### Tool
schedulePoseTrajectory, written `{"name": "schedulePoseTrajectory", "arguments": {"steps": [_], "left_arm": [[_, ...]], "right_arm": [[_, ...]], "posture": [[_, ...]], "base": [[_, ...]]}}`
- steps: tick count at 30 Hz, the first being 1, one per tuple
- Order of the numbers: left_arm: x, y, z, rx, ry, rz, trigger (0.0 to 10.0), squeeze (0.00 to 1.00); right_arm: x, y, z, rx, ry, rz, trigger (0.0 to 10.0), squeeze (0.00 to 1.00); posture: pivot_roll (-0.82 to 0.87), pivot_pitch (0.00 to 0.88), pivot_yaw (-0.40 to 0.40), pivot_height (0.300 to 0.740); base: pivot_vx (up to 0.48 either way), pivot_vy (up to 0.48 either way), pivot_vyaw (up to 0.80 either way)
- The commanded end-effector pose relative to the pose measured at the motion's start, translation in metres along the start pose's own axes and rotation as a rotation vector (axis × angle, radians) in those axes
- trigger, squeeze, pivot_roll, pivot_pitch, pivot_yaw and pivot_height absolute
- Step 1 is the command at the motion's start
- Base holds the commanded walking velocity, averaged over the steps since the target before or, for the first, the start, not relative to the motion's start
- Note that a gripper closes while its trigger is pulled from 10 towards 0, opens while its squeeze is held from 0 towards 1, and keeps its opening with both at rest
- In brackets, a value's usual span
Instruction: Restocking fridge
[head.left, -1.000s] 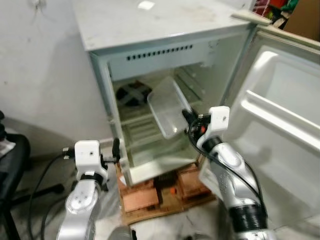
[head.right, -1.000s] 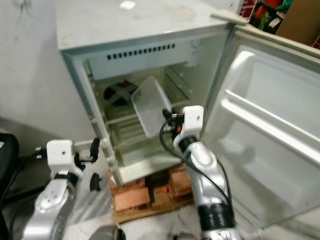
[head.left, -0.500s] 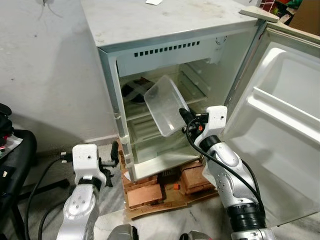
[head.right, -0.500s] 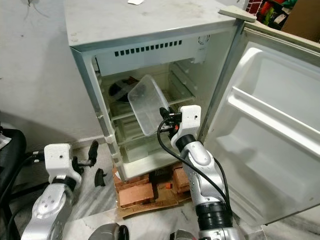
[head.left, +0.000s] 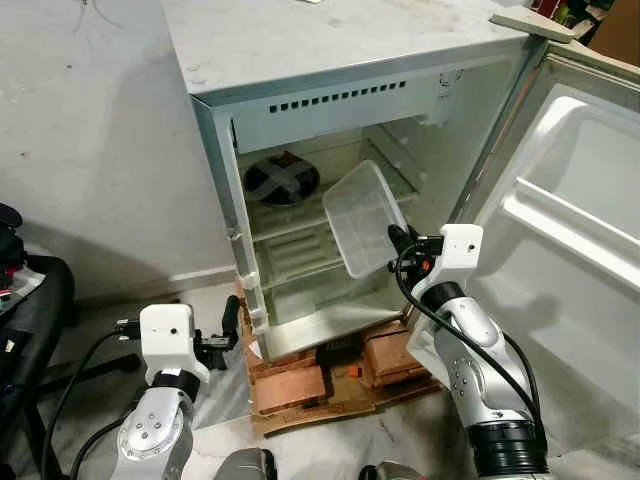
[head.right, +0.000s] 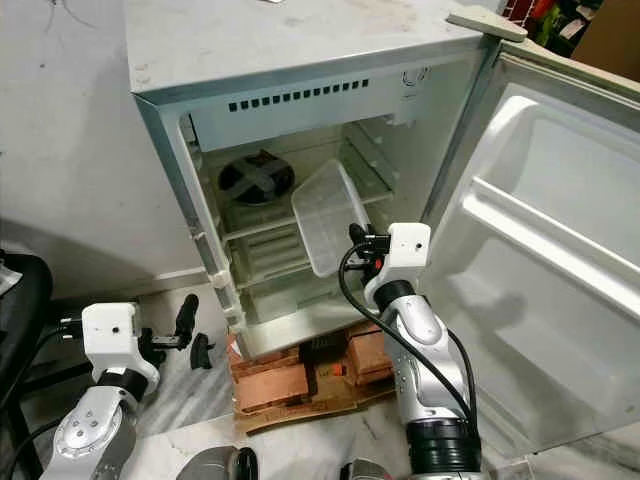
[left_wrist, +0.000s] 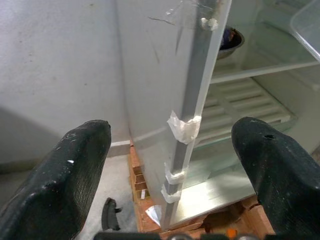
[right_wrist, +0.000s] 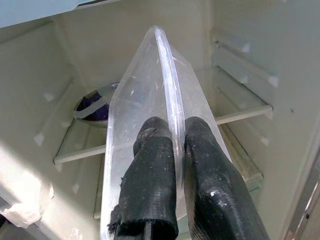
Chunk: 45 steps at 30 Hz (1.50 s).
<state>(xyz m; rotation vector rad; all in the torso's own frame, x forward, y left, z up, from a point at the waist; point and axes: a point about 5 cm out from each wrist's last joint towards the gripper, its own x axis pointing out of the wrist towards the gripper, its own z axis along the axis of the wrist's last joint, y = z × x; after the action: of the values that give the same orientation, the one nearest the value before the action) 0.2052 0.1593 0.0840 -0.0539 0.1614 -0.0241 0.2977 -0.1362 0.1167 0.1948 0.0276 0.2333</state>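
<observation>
Container: clear plastic tub, tilted, held before the glass shelf at the fridge mouth.
Right gripper: fingers pinched on the tub's rim.
Left gripper: fingers spread wide, low beside the fridge's left edge.
Shelf: a dark bowl at the back.
Door: swung open to the right.
Base: bricks under the fridge.

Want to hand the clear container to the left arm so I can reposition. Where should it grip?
Take the clear container by its free far rim, from the robot's left. The right gripper pinches the near rim edge-on, and the tub is tilted in front of the glass shelf. The left gripper hangs open, low beside the fridge.
</observation>
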Motion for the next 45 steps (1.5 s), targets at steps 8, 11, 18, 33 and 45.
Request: {"name": "schedulePoseTrajectory", "arguments": {"steps": [8,11,18,33,45], "left_arm": [[-0.0001,0.0005,0.0024,0.001,-0.010,0.000,10.0,0.00],[-0.0002,-0.0002,0.0020,0.000,-0.010,-0.003,10.0,0.00],[-0.0003,-0.0004,0.0019,0.003,-0.009,-0.006,10.0,0.00],[0.0005,0.0010,0.0005,0.013,0.000,0.000,10.0,0.00],[-0.0001,-0.0009,0.0009,0.011,-0.003,-0.006,10.0,0.00]], "right_arm": [[0.0050,0.0008,0.0093,-0.024,-0.030,0.003,10.0,0.00],[0.0054,0.0008,0.0097,-0.025,-0.032,0.003,10.0,0.00],[0.0066,0.0007,0.0096,-0.028,-0.031,0.004,10.0,0.00],[0.0054,0.0006,0.0049,-0.026,-0.019,0.002,10.0,0.00],[0.0065,0.0010,0.0046,-0.027,-0.015,0.006,10.0,0.00]], "posture": [[0.10,0.088,-0.013,0.740],[0.10,0.089,-0.013,0.740],[0.10,0.091,-0.012,0.740],[0.10,0.097,-0.008,0.740],[0.11,0.102,-0.012,0.740]], "base": [[0.000,0.000,0.00],[0.000,0.000,0.00],[0.227,0.000,0.00],[0.193,0.000,0.00],[0.000,0.000,0.00]]}}
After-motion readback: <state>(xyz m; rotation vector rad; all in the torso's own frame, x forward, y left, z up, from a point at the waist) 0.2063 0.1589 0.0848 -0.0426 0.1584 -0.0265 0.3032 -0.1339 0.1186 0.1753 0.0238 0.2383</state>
